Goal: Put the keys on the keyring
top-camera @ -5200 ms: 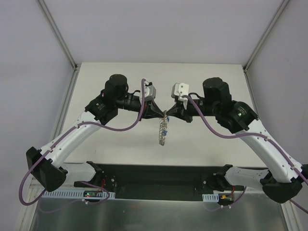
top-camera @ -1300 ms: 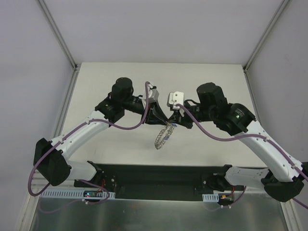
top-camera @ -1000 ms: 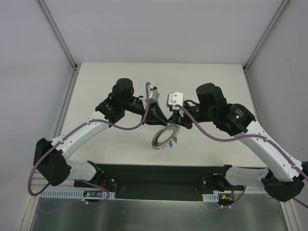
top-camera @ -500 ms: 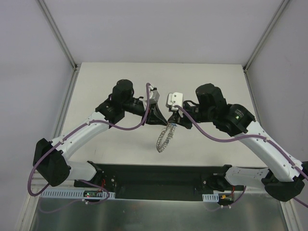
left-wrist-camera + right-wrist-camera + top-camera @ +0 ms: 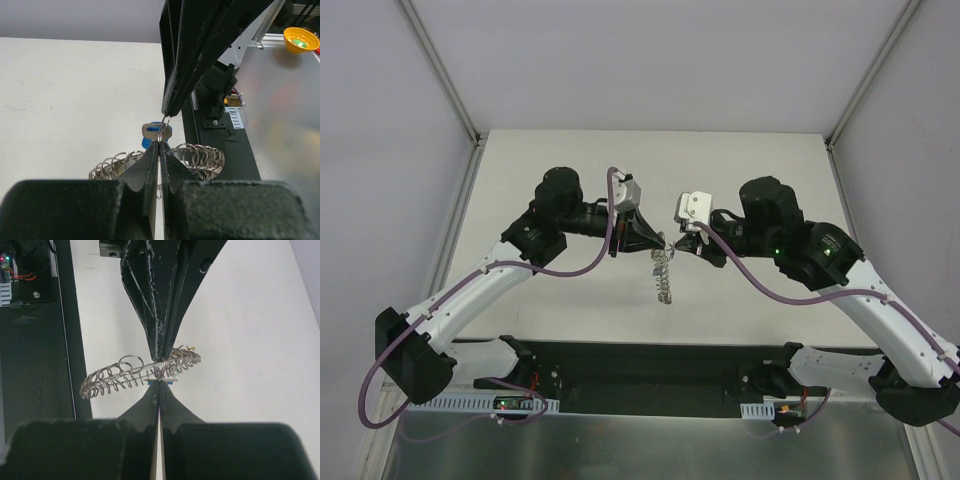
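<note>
We look down on an off-white table (image 5: 570, 160) closed in by plain white walls (image 5: 650, 60). Nearest to us, at the bottom of the overhead frame, lies a dull metal sheet (image 5: 650, 450), and the left wrist view shows a small round yellow dish (image 5: 300, 40) resting on it at the upper right. Just beyond the sheet a black mounting strip (image 5: 650, 365) carries both arm bases. From there the two white arms bend outward and then fold in toward the centre of the frame, where the left gripper (image 5: 658, 242) and the right gripper (image 5: 678, 247) meet tip to tip above the table. Both pairs of black fingers are pressed together with no gap showing. Between them hangs the large grey metal keyring (image 5: 663, 275), its rim made of many small wire loops. It is clear of the table and hangs edge-on just below the meeting point. In the wrist views the left gripper pinches the rim and the right gripper pinches something thin right beside it, though we cannot tell whether the left one nips the band itself or one small loop. A tiny blue-headed key (image 5: 148, 143) sits right at that spot, against the rim. Beyond the grippers the table runs bare to the back wall.
</note>
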Robot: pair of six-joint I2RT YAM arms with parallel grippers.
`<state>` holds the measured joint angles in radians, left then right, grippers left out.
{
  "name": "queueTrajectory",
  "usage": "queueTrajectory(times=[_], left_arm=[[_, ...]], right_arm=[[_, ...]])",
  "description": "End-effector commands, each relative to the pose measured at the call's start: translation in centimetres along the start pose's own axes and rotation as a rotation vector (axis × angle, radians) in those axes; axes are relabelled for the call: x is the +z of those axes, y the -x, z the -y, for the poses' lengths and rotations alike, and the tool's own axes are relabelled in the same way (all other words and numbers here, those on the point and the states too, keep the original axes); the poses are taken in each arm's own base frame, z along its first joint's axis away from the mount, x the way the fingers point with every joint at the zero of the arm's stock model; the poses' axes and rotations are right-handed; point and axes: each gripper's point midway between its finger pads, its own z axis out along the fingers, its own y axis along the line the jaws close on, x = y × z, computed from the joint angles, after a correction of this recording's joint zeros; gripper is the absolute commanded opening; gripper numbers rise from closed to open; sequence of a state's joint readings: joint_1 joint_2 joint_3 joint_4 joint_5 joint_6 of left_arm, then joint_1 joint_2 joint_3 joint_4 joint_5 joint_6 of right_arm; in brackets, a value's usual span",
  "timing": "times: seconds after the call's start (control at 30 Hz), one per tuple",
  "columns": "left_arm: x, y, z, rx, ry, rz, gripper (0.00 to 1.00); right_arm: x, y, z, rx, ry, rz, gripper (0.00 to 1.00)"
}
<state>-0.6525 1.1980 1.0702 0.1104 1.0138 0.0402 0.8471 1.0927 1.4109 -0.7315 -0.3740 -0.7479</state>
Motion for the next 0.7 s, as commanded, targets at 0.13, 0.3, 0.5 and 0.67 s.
queueTrajectory(times=[0.13, 0.3, 0.5, 0.67], left_arm=[[-0.8, 5.0, -0.2, 0.072, 0.078, 0.174, 0.0], [-0.8, 5.0, -0.4, 0.062, 0.087, 0.196, 0.0], [-1.1, 4.1, -0.4, 0.073, 0.111, 0.182, 0.0], [-1.6, 1.8, -0.5, 0.056, 0.146, 0.14, 0.0]], right_arm=[[0.6, 0.8, 0.1, 0.024, -0.028, 0.068, 0.01], [1.7, 0.9, 0.4, 0.042, -0.039, 0.097, 0.01], [1.5, 0.9, 1.6, 0.024, -0.104, 0.087, 0.01], [0.4, 2.2, 2.4, -0.035, -0.122, 0.075, 0.01]])
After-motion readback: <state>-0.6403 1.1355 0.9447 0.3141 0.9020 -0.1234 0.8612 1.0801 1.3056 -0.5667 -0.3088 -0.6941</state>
